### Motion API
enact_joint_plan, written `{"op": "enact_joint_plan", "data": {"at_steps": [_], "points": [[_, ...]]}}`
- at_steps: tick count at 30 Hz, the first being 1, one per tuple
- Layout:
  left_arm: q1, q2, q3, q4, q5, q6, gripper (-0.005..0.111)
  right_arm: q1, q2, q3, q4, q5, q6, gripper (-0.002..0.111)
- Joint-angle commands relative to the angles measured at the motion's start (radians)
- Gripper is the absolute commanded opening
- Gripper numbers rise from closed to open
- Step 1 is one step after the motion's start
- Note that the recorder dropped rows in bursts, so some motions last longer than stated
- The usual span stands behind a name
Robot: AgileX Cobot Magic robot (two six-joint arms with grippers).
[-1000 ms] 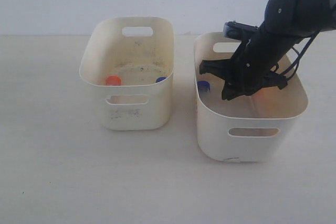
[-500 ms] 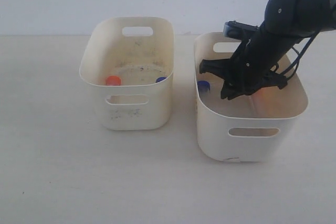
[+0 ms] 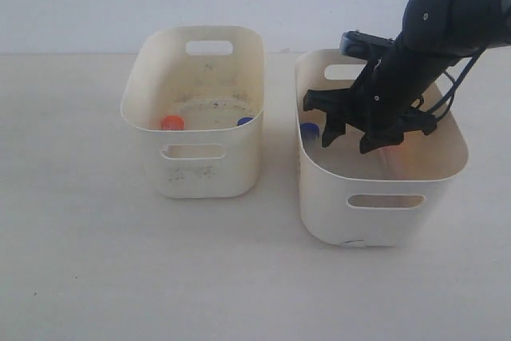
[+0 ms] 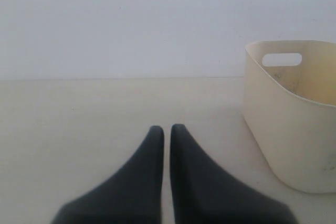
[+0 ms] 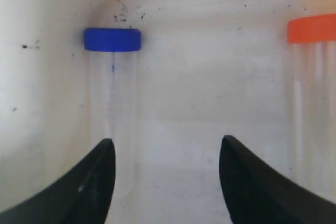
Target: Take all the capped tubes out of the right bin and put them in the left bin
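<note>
Right gripper (image 3: pixel 349 143) down inside the right bin (image 3: pixel 383 213), fingers part open and holding nothing.

That bin stands toward the bench's (image 3: pixel 80 237) right edge. In it a blue-capped tube (image 5: pixel 112 77) lies close to the wall nearer the other bin, in line with one finger, and an orange-capped tube (image 5: pixel 311 77) lies beyond the other finger. The left bin (image 3: pixel 204 169), nearer the back edge, shows an orange cap (image 3: pixel 172 123) and a blue cap (image 3: pixel 245 120) on its speckled floor. The left gripper (image 4: pixel 167 129) is held back from it, fingers together.
</note>
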Motion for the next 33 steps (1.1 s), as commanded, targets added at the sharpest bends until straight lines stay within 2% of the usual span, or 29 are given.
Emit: {"op": "enact_joint_plan", "data": {"at_steps": [1,5,16,27,33], "points": [[-0.007,0.004,-0.002,-0.003,-0.007,-0.004,0.004,-0.003,-0.006,0.004,-0.022,0.0,-0.005,0.062],[-0.007,0.004,-0.002,-0.003,-0.007,-0.004,0.004,-0.003,-0.006,0.004,-0.028,0.002,0.0,0.075],[-0.007,0.004,-0.002,-0.003,-0.007,-0.004,0.004,-0.003,0.022,0.004,-0.013,-0.029,0.007,0.071],[-0.007,0.004,-0.002,-0.003,-0.007,-0.004,0.004,-0.003,0.043,0.006,0.189,-0.023,-0.083,0.072],[-0.007,0.004,-0.002,-0.003,-0.007,-0.004,0.004,-0.003,0.043,0.006,0.239,-0.023,-0.114,0.072]]}}
